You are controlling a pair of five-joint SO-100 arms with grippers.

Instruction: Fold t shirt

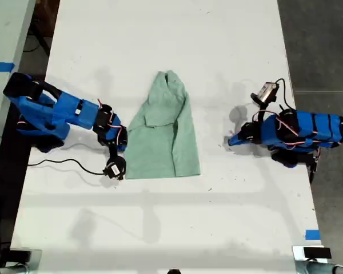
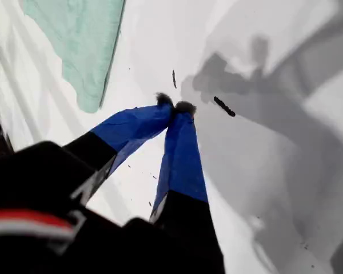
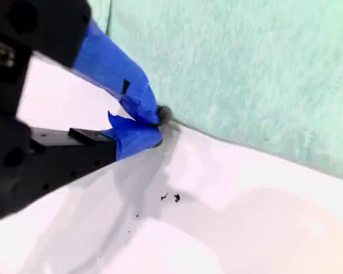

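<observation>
T shirt [image 1: 163, 134]: pale mint, soft, limp and light, lying partly folded mid-table [image 1: 160, 228] between both arms; likely best pinched at a hem corner or edge, since the cloth will sag and slide. My second gripper [image 3: 158, 124], jaws closed at the hem edge, cloth between the tips not discernible; my first gripper [image 2: 175, 106], clenched empty over bare table, well apart from the garment. Exterior view alone gives the whole outline and collar end; second wrist view alone shows tip contact at the hem.

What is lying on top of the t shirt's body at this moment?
One side of the t shirt is folded over its own middle. Nothing else rests on it; what the flap covers is hidden.
</observation>
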